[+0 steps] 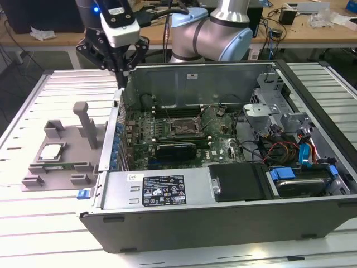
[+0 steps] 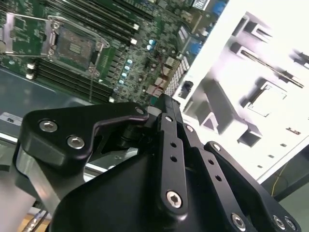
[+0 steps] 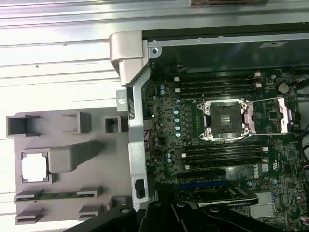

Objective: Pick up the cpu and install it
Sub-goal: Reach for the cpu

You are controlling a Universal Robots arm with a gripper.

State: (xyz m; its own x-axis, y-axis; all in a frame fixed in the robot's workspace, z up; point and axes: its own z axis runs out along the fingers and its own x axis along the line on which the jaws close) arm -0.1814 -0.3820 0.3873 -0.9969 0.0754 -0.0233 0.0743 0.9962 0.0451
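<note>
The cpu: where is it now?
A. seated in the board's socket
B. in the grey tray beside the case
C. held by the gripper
B: the cpu lies in a recess of the grey tray, outside the case, while the socket stands open and empty.

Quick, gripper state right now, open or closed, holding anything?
Gripper: closed, holding nothing; the cpu sits in the grey tray.

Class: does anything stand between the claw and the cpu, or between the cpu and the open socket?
From the claw to the cpu, only the tray's upright post stands near the path. From the cpu to the socket, the case's metal side wall rises between them.
</note>
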